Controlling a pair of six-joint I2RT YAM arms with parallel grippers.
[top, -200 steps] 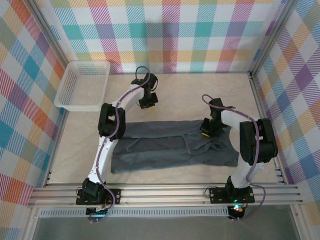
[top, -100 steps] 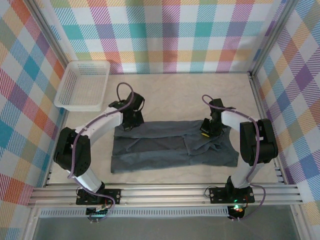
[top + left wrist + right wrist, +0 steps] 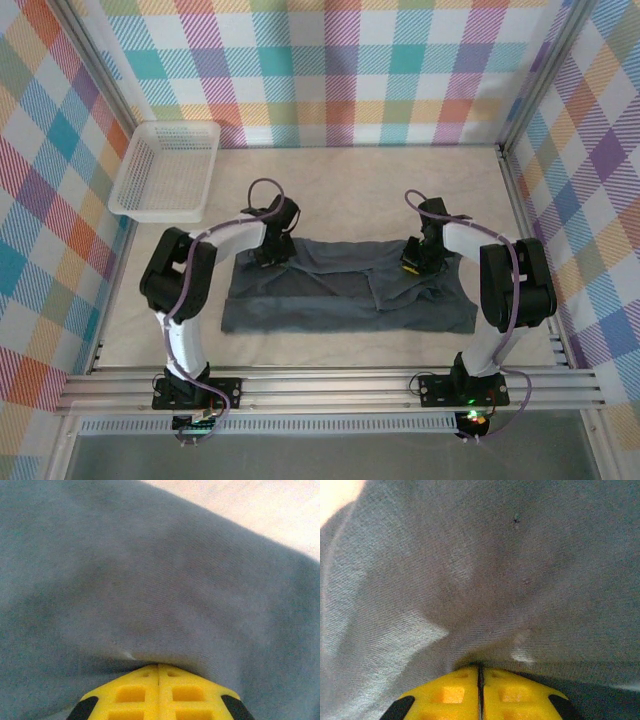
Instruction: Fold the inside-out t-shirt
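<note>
The inside-out t-shirt [image 3: 340, 295] lies flat across the table as a long dark slate-grey band, folded lengthwise. My left gripper [image 3: 268, 252] is at its far left edge, tips down on the cloth. In the left wrist view its yellow fingers [image 3: 130, 692] are pressed together, with grey fabric [image 3: 150, 580] bulging just ahead of the tips and none between them. My right gripper [image 3: 411, 264] is on the shirt's far right part. Creases run into its tips [image 3: 480, 666], which are shut on a pinch of the cloth [image 3: 495, 570], leaving a hairline gap.
A white mesh basket [image 3: 165, 170] stands at the back left corner. Bare cream table [image 3: 380, 190] stretches behind the shirt. Aluminium rails [image 3: 330, 385] run along the near edge, and checked walls enclose the other three sides.
My left arm swung from the back middle of the table down onto the shirt's far left edge, staying shut. The right arm has stayed where it was.
</note>
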